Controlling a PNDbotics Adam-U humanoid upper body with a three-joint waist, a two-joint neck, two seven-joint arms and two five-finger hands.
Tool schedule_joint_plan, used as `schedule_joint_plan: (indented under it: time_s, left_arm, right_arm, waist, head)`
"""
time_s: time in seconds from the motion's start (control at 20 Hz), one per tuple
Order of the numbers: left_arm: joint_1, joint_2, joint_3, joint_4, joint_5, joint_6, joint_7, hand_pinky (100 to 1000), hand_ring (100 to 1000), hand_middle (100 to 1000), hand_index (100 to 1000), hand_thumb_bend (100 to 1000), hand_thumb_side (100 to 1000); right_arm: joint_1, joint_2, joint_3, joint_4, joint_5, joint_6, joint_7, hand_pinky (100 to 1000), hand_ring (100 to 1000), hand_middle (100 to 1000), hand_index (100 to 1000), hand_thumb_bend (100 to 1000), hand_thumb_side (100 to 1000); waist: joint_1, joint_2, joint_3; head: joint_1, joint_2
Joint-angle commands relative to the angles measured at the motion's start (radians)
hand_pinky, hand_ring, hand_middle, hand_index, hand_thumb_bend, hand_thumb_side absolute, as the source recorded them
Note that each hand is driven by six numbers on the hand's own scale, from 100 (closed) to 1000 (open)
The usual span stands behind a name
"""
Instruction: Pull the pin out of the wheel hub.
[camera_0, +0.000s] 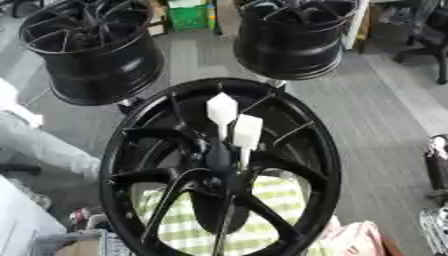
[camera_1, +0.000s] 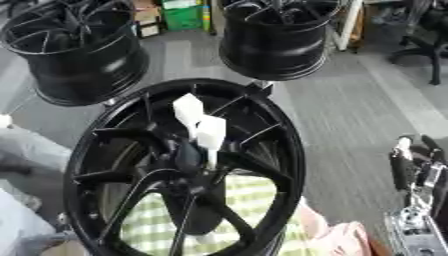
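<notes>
Only the right hand (camera_1: 418, 165) shows, at the right edge of the right eye view, low and idle. Its dark fingers (camera_1: 399, 167) with pale tips point upward, roughly straight and relaxed, holding nothing. Silver parts of the arm sit below it in the lower right corner.

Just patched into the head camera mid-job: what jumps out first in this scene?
A big black wheel fills the near centre, with two white pins standing up from its hub. Two more black rims stand behind it on the grey floor, one far left and one far right. The right hand shows at the right edge, away from the pins.
</notes>
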Motion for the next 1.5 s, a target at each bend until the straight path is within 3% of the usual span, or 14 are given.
schedule_joint_plan:
  time_s: [0.05, 0.2, 0.3, 0.35, 0.5, 0.65, 0.8, 0.95, 1.05, 1.2, 1.45, 1.5]
  left_arm:
    - [0.023, 0.02, 0.096, 0.092, -0.14, -0.3, -0.163, 803, 787, 849, 920, 416, 721]
    - [0.071, -0.004, 0.144, 0.146, -0.232, -0.263, 0.004, 800, 786, 848, 916, 281, 666]
    - [0.103, -0.019, 0.171, 0.176, -0.246, -0.24, 0.087, 783, 758, 814, 898, 144, 605]
    - [0.118, -0.027, 0.182, 0.185, -0.235, -0.231, 0.118, 779, 752, 808, 894, 120, 599]
    - [0.166, -0.07, 0.22, 0.169, -0.104, -0.222, 0.162, 748, 688, 740, 851, 100, 632]
    - [0.216, -0.129, 0.255, 0.07, 0.126, -0.178, 0.106, 726, 644, 698, 825, 100, 640]
    - [0.262, -0.211, 0.305, -0.084, 0.354, -0.051, 0.02, 706, 602, 643, 784, 100, 705]
    - [0.3, -0.308, 0.345, -0.258, 0.52, 0.146, -0.023, 701, 598, 635, 773, 100, 764]
    - [0.318, -0.374, 0.361, -0.368, 0.575, 0.266, -0.013, 697, 596, 631, 769, 100, 785]
    - [0.338, -0.467, 0.365, -0.498, 0.61, 0.407, 0.011, 693, 591, 624, 764, 100, 815]
    - [0.38, -0.609, 0.377, -0.652, 0.529, 0.545, 0.022, 688, 583, 614, 765, 100, 853]
    - [0.387, -0.627, 0.377, -0.67, 0.517, 0.567, 0.025, 687, 579, 609, 766, 100, 787]
  right_arm:
    - [-0.003, -0.011, -0.009, -0.01, 0.001, 0.0, -0.004, 569, 594, 658, 857, 100, 627]
    - [-0.002, -0.008, -0.012, -0.01, -0.001, 0.001, -0.006, 569, 593, 657, 857, 100, 626]
    - [-0.002, -0.006, -0.013, -0.01, -0.002, 0.001, -0.007, 569, 593, 657, 857, 100, 626]
    - [-0.003, -0.006, -0.013, -0.01, -0.002, 0.001, -0.007, 569, 593, 657, 857, 100, 626]
    - [-0.005, -0.004, -0.013, -0.011, -0.003, 0.0, -0.007, 569, 593, 657, 856, 100, 626]
    - [-0.009, 0.002, -0.011, -0.012, -0.005, -0.001, -0.006, 569, 593, 657, 856, 100, 629]
    - [-0.016, 0.01, -0.006, -0.012, -0.007, -0.004, -0.003, 569, 593, 657, 856, 100, 630]
    - [-0.021, 0.016, -0.002, -0.012, -0.009, -0.005, 0.001, 569, 593, 657, 856, 100, 630]
    - [-0.025, 0.019, -0.001, -0.013, -0.01, -0.006, 0.002, 569, 593, 657, 856, 100, 629]
    - [-0.03, 0.023, 0.002, -0.015, -0.01, -0.007, 0.005, 569, 593, 657, 856, 100, 630]
    - [-0.034, 0.032, 0.006, -0.015, -0.011, -0.009, 0.007, 569, 594, 657, 856, 100, 631]
    - [-0.035, 0.033, 0.007, -0.015, -0.012, -0.009, 0.008, 569, 594, 657, 856, 100, 623]
  waist:
    - [-0.004, -0.01, 0.001]
    - [-0.008, -0.008, 0.0]
    - [-0.01, -0.006, 0.001]
    - [-0.011, -0.005, 0.001]
    - [-0.015, -0.002, 0.005]
    - [-0.019, 0.002, 0.007]
    - [-0.027, 0.007, 0.007]
    - [-0.036, 0.01, 0.006]
    - [-0.041, 0.013, 0.005]
    - [-0.047, 0.015, 0.005]
    - [-0.055, 0.017, 0.001]
    - [-0.055, 0.018, 0.001]
  head:
    - [-0.005, -0.003]
    - [-0.005, -0.003]
    - [-0.006, -0.003]
    - [-0.006, -0.003]
    - [-0.008, -0.003]
    - [-0.005, -0.003]
    - [-0.004, -0.003]
    - [-0.001, -0.003]
    - [0.004, -0.003]
    - [0.016, -0.003]
    - [0.025, -0.003]
    - [0.027, -0.003]
